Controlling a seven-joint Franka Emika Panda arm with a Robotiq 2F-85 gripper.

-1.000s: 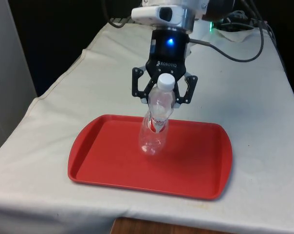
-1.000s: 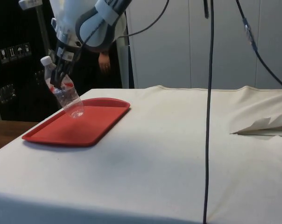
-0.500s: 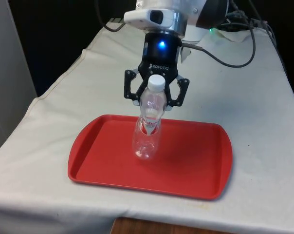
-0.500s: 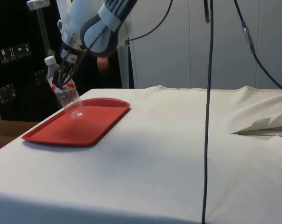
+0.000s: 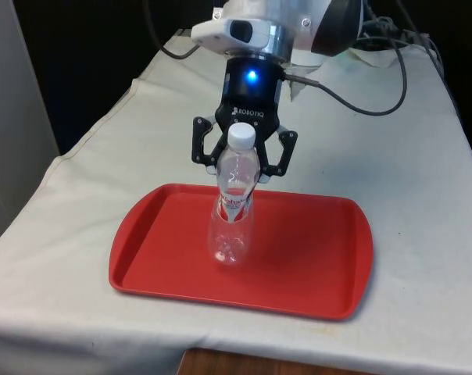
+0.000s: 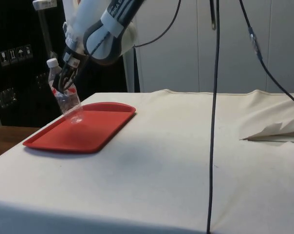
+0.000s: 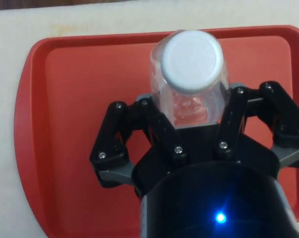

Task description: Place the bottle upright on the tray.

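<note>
In the front view, the white arm comes down from the far end of the bench, its wrist pointing down and angled toward the camera. The black gripper has its jaws clamped on the upper body of a clear plastic water bottle, one finger on each side just below the shoulder. The bottle has a white cap and a red and white label partly hidden between the fingers. It stands close to upright, leaning slightly, with its base at or just above the floor of the red tray; I cannot tell whether it touches. The tray lies flat on the white cloth near the bench's near edge, and the bottle sits a little toward the front view's left of the tray's middle.

In the side view, the forearm slopes down steeply from above to the gripper, which grips the water bottle just below its shoulder. Here the bottle tilts clearly, cap leaning away from the arm and base over the red tray. A black cable hangs in the foreground. The cloth on the bench is rumpled at one far spot.

In the wrist view, the white cap faces the camera, and the bottle's clear body is pinched between the black linkage fingers of the gripper. The red tray spreads beneath.
</note>
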